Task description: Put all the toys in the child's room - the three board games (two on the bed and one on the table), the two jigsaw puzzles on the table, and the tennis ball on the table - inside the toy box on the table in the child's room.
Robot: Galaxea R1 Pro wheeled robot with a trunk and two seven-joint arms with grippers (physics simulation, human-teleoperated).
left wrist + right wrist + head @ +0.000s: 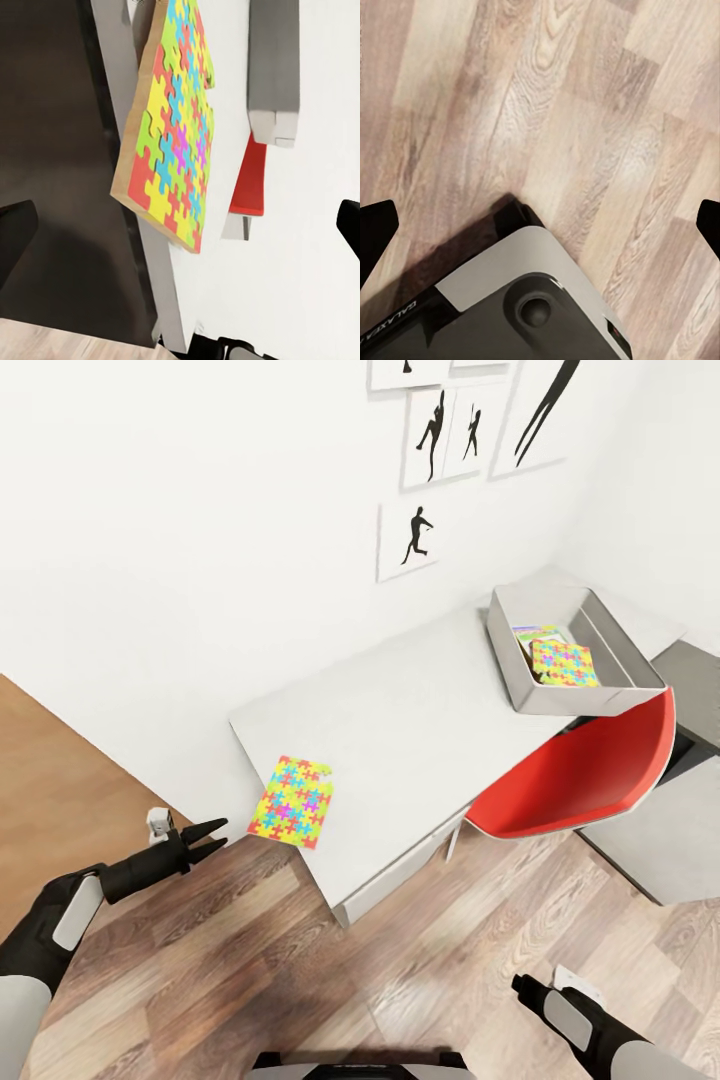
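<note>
Jigsaw puzzle [292, 802] lying just ahead of left gripper [207, 839], overhanging table [400, 710] edge. Left wrist: puzzle [172, 127] looming between spread fingertips; sliding one under the overhang advisable. Right wrist: fingertips parted, empty, facing floor [585, 112].

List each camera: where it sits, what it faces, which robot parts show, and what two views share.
Head view: up high, looking down at the table, toy box, red chair; left gripper and right arm show.
Left wrist view: beside the table edge, facing the puzzle; dark fingertips.
Right wrist view: facing the floor and robot base.
Shared: head and left wrist views both show the puzzle.
</note>
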